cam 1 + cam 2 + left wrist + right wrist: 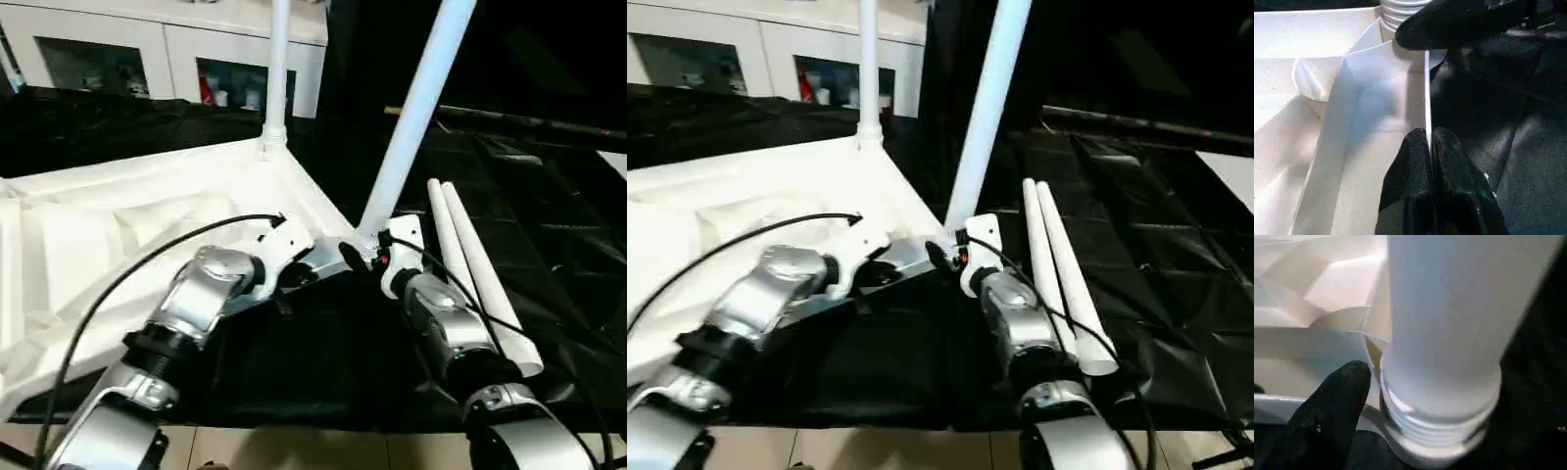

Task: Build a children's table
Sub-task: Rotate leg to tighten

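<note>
At the near corner of the top (pixel 118 225), a leg (pixel 416 113) stands tilted in its socket.

Upside down on the black cloth, the top shows its ribs; a second leg (pixel 277 69) stands upright at the far corner, two spare legs (pixel 480 269) lie just right. The left gripper (pixel 1430 161) is clenched on the top's thin rim beside the tilted leg; the right gripper (pixel 377 257) sits at that leg's threaded base, its grip unclear. Light, stiff, slick plastic, I'd guess: hold low, near the threads.

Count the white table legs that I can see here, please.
4: one upright leg in the tabletop's far corner, one leaning leg at the near corner by the right tool, two loose legs lying on the black cloth.
</note>
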Tool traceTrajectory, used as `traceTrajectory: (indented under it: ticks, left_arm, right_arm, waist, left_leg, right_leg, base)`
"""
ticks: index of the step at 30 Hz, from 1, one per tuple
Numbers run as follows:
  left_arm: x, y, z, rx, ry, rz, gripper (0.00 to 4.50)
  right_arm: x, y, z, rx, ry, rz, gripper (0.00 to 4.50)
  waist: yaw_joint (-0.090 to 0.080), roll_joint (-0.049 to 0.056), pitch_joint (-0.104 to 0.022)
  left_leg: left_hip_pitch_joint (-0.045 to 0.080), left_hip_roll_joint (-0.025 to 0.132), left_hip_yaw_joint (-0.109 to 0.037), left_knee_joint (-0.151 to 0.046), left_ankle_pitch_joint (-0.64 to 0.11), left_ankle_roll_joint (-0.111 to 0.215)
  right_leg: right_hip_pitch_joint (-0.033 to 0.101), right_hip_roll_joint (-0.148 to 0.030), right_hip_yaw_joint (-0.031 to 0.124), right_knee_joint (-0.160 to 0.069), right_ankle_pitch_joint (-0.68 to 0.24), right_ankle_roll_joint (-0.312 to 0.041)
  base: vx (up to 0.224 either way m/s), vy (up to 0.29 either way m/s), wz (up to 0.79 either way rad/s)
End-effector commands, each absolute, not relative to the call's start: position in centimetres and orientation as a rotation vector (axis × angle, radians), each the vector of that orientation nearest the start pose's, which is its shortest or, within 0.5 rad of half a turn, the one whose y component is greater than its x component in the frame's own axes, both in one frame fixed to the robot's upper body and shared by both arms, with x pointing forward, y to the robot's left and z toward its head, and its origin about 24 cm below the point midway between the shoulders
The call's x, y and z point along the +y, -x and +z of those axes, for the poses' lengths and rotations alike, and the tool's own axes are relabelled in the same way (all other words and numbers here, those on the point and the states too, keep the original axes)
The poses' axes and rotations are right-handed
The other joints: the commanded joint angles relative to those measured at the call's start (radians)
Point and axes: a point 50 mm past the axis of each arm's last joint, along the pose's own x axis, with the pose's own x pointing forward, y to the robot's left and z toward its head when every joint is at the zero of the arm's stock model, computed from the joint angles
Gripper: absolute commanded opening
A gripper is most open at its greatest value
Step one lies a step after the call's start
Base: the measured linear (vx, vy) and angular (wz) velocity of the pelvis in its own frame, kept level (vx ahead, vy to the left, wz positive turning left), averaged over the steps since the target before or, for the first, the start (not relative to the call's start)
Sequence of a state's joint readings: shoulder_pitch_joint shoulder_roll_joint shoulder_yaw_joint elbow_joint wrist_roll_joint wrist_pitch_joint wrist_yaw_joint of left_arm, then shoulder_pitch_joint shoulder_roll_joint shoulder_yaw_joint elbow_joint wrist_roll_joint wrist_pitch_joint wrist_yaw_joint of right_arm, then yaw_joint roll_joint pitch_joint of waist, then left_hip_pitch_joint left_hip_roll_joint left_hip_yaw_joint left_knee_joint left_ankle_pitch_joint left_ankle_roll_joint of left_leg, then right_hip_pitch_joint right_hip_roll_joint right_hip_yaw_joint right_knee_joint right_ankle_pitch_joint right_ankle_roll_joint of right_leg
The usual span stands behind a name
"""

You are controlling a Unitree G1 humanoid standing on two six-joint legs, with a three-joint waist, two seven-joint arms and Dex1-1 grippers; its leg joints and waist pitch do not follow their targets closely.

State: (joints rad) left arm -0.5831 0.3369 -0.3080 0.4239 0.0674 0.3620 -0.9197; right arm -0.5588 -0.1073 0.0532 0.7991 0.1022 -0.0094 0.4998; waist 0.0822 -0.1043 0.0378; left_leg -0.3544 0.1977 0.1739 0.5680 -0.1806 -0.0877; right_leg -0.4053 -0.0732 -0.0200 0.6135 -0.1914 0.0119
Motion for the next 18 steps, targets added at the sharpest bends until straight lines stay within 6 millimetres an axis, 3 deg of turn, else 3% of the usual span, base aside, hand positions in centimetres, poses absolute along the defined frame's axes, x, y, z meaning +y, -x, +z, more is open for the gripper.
traceTrajectory:
  ticks: [1,4,5,8,14,18]
  left_arm:
    - [11.7,-30.9,5.1,0.499,-0.361,-1.213,0.0]
    - [12.4,-30.0,5.6,0.512,-0.354,-1.317,0.0]
    - [12.6,-29.8,5.7,0.52,-0.353,-1.348,0.0]
    - [13.1,-29.3,5.9,0.539,-0.338,-1.395,0.0]
    - [13.7,-29.1,6.0,0.555,-0.343,-1.42,0.0]
    - [13.9,-29.1,6.1,0.555,-0.34,-1.419,0.0]
  right_arm:
    - [-12.1,-32.8,2.1,0.282,0.083,0.728,3.87]
    - [-13.8,-32.3,2.5,0.279,0.156,0.816,3.87]
    - [-14.4,-32.0,2.7,0.275,0.17,0.847,3.87]
    - [-14.9,-31.6,3.1,0.273,0.18,0.904,3.87]
    - [-15.3,-30.3,3.2,0.306,0.177,1.033,3.87]
    - [-15.2,-30.1,3.2,0.307,0.156,1.046,3.44]
  waist:
    - [0.005,0.01,-0.048]
    - [0.005,0.012,-0.05]
    - [0.004,0.018,-0.05]
    - [0.005,0.015,-0.049]
    - [0.01,0.017,-0.042]
    - [0.009,0.015,-0.043]
  left_leg:
    - [-0.002,0.026,-0.003,-0.067,-0.22,0.012]
    - [0.001,0.024,0.005,-0.06,-0.153,0.044]
    - [0.001,0.024,0.004,-0.06,-0.137,0.048]
    - [0.003,0.026,0.007,-0.056,-0.121,0.062]
    - [0.006,0.029,0.006,-0.063,-0.198,0.041]
    - [0.005,0.029,0.004,-0.064,-0.207,0.025]
  right_leg:
    - [0.039,-0.051,0.027,-0.073,-0.192,-0.159]
    - [0.04,-0.044,0.027,-0.059,-0.049,-0.206]
    - [0.043,-0.044,0.026,-0.055,-0.026,-0.22]
    - [0.046,-0.045,0.026,-0.053,0.007,-0.24]
    - [0.043,-0.049,0.027,-0.068,-0.139,-0.222]
    - [0.042,-0.051,0.027,-0.068,-0.169,-0.212]
  base:
    - [0.0,0.0,0.0]
    - [0.02,0.005,0.0]
    - [0.0,0.0,0.0]
    - [0.0,0.0,0.0]
    - [0.0,0.0,0.0]
    - [0.0,0.0,0.0]
